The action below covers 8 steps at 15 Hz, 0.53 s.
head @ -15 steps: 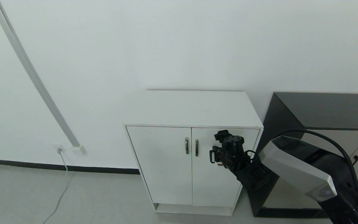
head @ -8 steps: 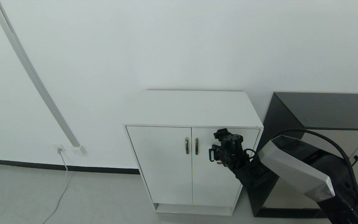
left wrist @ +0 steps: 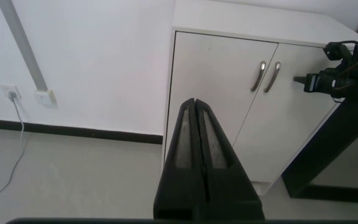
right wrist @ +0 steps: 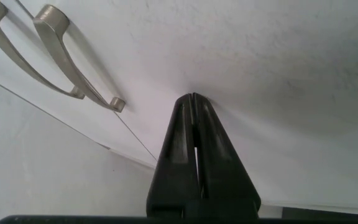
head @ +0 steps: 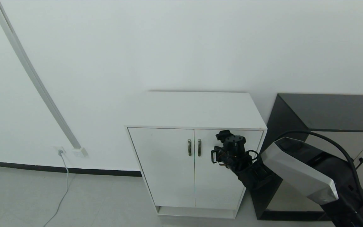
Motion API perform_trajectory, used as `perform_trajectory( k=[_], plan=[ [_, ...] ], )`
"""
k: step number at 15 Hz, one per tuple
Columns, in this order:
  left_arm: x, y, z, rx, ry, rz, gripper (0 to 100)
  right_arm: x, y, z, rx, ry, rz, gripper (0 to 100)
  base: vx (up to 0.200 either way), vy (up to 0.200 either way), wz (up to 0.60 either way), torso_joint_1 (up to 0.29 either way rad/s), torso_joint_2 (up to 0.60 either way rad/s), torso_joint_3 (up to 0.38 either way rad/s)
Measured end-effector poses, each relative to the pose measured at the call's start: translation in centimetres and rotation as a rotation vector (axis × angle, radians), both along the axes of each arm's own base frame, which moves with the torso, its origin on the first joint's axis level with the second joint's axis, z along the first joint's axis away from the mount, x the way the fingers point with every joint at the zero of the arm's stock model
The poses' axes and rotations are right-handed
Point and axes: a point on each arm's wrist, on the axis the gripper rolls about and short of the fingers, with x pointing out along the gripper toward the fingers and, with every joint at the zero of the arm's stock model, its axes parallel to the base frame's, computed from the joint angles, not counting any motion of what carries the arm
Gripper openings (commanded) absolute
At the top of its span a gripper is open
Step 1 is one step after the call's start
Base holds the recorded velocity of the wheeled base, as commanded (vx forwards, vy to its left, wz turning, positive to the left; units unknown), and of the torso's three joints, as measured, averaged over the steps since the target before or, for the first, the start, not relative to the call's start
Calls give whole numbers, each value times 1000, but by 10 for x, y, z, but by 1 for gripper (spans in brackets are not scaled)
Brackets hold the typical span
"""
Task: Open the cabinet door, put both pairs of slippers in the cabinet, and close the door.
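The cabinet [head: 197,110] was stood on the floor [head: 83,201] against the white wall [head: 169,47]. The left door [head: 165,167] and the right door [head: 222,189] were both shut. The two metal handles [head: 189,147] were set upright, side by side along the centre seam.

The right pincer [right wrist: 193,99] was held in front of the upper part of the right door, just beside the handles. Its fingers were clenched with nothing between them, and only a thin slit was left along their length. Whether the tip was touching the door face could not be told.

The left pincer [left wrist: 194,104] was held well apart from the cabinet and pointed toward the left door. Its fingers were pressed together and nothing was grasped.

In the head view, the cabinet's flat top and the recessed gap at its base were recorded, together with a dark unit [head: 326,110] placed just beside its right side. A pale duct [head: 33,75] was run aslant down the wall to a small box. Beside that box, a socket [head: 60,150] was fitted, with a grey cable [head: 65,183] trailed from it to the floor.

In the left wrist view, the right arm was seen farther off, in front of the right door.

In the right wrist view, close detail was given — the handles were shown as curved bows of brushed metal, fixed at their ends, and the door face as finely textured.
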Motion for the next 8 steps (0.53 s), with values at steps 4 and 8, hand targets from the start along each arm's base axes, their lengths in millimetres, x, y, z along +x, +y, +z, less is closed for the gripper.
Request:
perform_trajectory(
  k=[4, 8],
  plan=[
    [0, 0, 0, 0, 0, -1, 0, -16, -2, 1, -17, 31, 11, 0, 0, 0, 0, 0, 0, 0],
    [0, 0, 0, 0, 0, 0, 0, -41, -12, 21, -27, 39, 11, 0, 0, 0, 0, 0, 0, 0]
  ],
)
